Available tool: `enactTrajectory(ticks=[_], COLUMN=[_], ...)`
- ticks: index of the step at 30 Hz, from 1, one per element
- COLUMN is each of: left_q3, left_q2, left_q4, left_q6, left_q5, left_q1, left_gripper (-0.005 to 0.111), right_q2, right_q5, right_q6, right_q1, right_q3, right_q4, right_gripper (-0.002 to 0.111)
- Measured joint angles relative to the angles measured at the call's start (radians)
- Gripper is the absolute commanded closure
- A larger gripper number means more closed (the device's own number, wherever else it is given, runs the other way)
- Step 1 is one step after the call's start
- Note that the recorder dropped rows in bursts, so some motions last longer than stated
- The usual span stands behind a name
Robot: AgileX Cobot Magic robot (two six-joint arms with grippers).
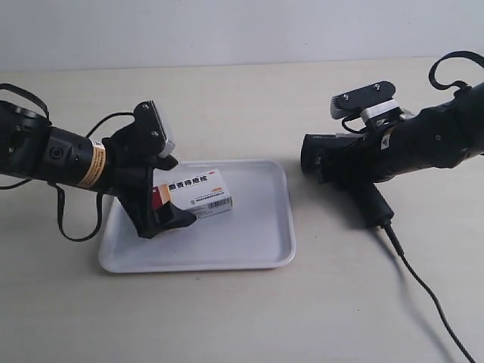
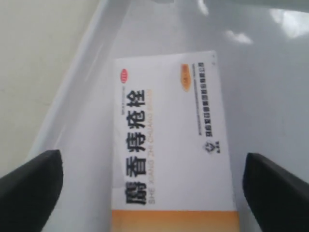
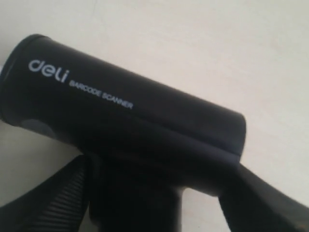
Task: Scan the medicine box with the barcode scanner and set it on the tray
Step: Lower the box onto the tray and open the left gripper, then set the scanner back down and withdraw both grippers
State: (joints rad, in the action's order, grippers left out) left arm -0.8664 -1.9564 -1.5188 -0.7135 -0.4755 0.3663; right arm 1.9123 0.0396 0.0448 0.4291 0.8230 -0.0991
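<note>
The white medicine box point(image 1: 198, 193) lies flat on the white tray point(image 1: 261, 227), in its left half as the exterior view shows it. In the left wrist view the box point(image 2: 169, 145) shows black lettering and an orange band. My left gripper point(image 2: 153, 162) stands open around it, with tray point(image 2: 270, 96) showing in the gap on each side. In the exterior view this gripper point(image 1: 175, 190) straddles the box's red end. My right gripper point(image 3: 154, 203) is open around the handle of the black barcode scanner point(image 3: 120, 106). The scanner point(image 1: 327, 157) rests on the table, right of the tray.
The scanner's black cable point(image 1: 431, 302) trails over the beige table toward the front right corner of the exterior view. A thin black cable point(image 1: 72, 227) loops down beside the arm at that view's left, close to the tray's left rim.
</note>
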Motion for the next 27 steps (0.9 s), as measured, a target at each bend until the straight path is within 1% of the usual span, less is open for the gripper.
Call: enactTrajectory(ticks=[2,3,6,10,12,14,15,17,18,19,21,23,24,27], left_q3=[0.002,0.001,0.001,0.001,0.001,0.001,0.001,0.006,0.013,0.029,0.059,0.102,0.124,0.197], left_q2=[0.026,0.040,0.088,0.185,0.249,0.319,0.347,0.418,0.447,0.488,0.539,0.596,0.624,0.717], left_q4=[0.002,0.002,0.002,-0.025,-0.068,-0.142,-0.166,-0.197,-0.204,-0.208,-0.213,-0.214,-0.210,-0.188], left_q6=[-0.018,-0.030,-0.077,-0.181,-0.269,-0.389,-0.453,-0.556,-0.583,-0.615,-0.645,-0.660,-0.662,-0.671], left_q5=[0.021,0.031,0.048,0.051,0.051,0.051,0.048,0.040,0.038,0.036,0.033,0.035,0.038,0.046], left_q1=[0.000,0.000,0.000,0.000,0.000,0.000,0.000,0.000,0.000,0.000,0.000,0.000,0.000,0.000], left_gripper=[0.001,0.001,0.001,0.003,0.008,0.019,0.029,0.049,0.065,0.077,0.107,0.105,0.105,0.106], right_q2=[0.002,-0.001,-0.042,-0.172,-0.249,-0.344,-0.383,-0.480,-0.526,-0.572,-0.649,-0.727,-0.765,-0.872], right_q5=[-0.005,-0.013,-0.054,-0.133,-0.180,-0.234,-0.258,-0.295,-0.304,-0.300,-0.274,-0.215,-0.183,-0.094], right_q6=[0.002,0.002,0.004,0.004,0.004,0.004,0.004,0.004,0.004,0.004,0.002,0.002,0.002,0.008], right_q1=[0.000,0.000,0.000,0.000,0.000,0.000,0.000,0.000,0.000,0.000,0.000,0.000,0.000,0.000], right_q3=[0.000,0.000,0.000,0.000,0.000,0.000,0.000,0.000,-0.002,-0.011,-0.042,-0.096,-0.125,-0.210], right_q4=[0.000,0.000,0.000,0.000,0.000,0.000,0.000,0.015,0.027,0.041,0.053,0.060,0.060,0.082], right_gripper=[0.016,0.015,0.014,0.014,0.015,0.020,0.026,0.040,0.053,0.062,0.083,0.102,0.108,0.108])
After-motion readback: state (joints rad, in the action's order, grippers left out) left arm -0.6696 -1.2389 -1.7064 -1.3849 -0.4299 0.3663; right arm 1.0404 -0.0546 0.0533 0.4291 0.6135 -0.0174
